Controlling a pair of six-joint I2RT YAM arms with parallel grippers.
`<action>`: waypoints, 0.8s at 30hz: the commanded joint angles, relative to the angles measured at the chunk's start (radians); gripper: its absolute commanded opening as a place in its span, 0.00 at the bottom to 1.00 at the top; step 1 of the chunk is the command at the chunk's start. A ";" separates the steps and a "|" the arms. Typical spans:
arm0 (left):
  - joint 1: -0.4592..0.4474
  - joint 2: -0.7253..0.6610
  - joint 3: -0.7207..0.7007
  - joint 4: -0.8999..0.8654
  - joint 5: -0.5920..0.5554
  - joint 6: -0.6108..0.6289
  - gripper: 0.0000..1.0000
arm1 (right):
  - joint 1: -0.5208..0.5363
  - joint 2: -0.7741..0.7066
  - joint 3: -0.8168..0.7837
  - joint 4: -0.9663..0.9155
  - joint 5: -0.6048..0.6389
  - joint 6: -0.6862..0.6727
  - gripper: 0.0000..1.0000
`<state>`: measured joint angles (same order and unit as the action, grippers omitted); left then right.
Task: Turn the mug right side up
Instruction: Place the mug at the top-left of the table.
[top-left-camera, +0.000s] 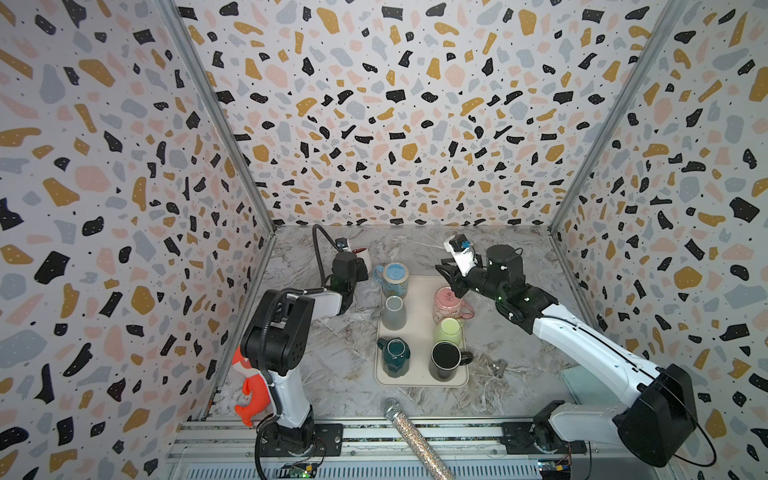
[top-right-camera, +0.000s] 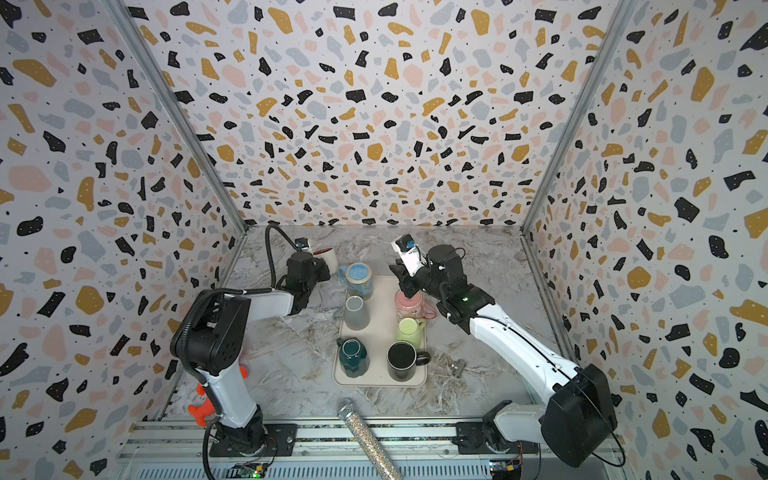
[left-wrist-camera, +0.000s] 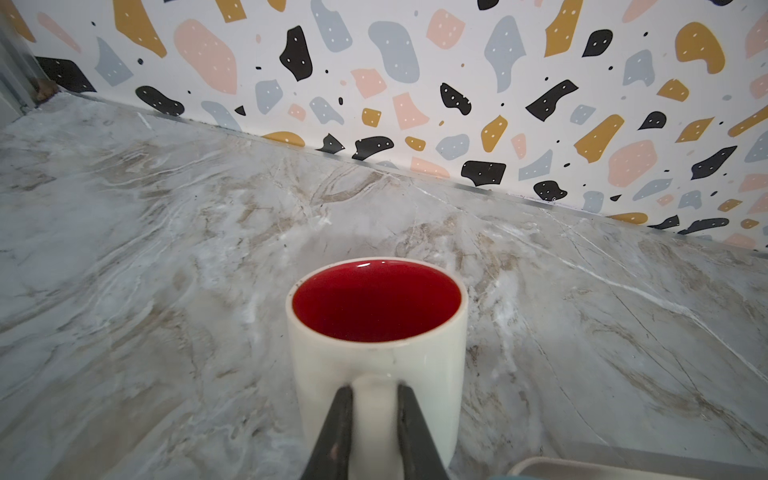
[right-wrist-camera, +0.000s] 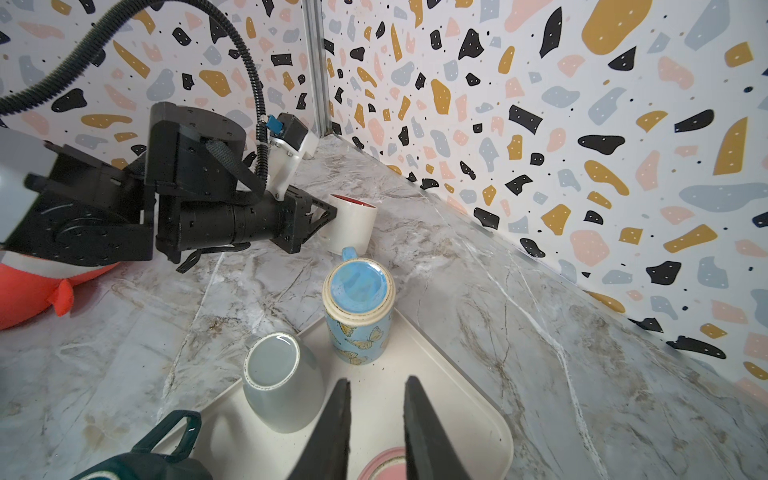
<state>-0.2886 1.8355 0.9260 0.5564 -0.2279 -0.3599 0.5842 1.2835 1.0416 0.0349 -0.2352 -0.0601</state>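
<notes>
1. Step in hand: setting down and letting go. The white mug (left-wrist-camera: 376, 353) stands mouth up, red inside showing, on the counter (left-wrist-camera: 166, 249) just past the far corner of the tray (top-left-camera: 419, 291), near the back wall (left-wrist-camera: 415, 62).
2. The left fingers (left-wrist-camera: 338, 424) are pinching the mug's handle (left-wrist-camera: 374, 415), one on each side, arm reaching in low and level.
3. The mug looks to be resting on its base in the right wrist view, though I can't rule out a sliver of air beneath it.
4. By my reading the turn itself is done. Next up: spread those fingers and back straight off along the handle's line, no sideways drag, or the mug could tip or skid on the slick surface.
5. The right fingers (right-wrist-camera: 332, 424) hang part-spread over the pink mug (top-left-camera: 446, 303) on the tray, nothing between their tips.
6. On the tray: a blue butterfly mug (right-wrist-camera: 358, 316) and a grey cup (right-wrist-camera: 282, 382), both bottom up, a dark green mug (top-left-camera: 392, 353), a light green mug (top-left-camera: 449, 330), and a black mug (top-left-camera: 446, 359) with its mouth up.
7. Surface is marble-patterned, grey and tan veins, smooth. Walls on three sides carry speckled terrazzo print.
8. Near the front rail lie a glittery microphone (top-left-camera: 411, 436) and an orange toy (top-left-camera: 249, 390).
</notes>
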 joint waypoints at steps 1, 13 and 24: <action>-0.032 -0.027 -0.039 -0.007 -0.128 0.004 0.00 | -0.002 -0.039 -0.007 0.028 -0.011 0.014 0.24; -0.058 -0.040 -0.113 0.002 -0.212 -0.042 0.00 | -0.001 -0.044 -0.022 0.036 -0.013 0.019 0.24; -0.063 -0.050 -0.158 -0.003 -0.255 -0.049 0.00 | -0.001 -0.046 -0.023 0.035 -0.016 0.024 0.24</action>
<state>-0.3523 1.7859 0.8082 0.6300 -0.4286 -0.4091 0.5842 1.2789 1.0248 0.0544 -0.2420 -0.0483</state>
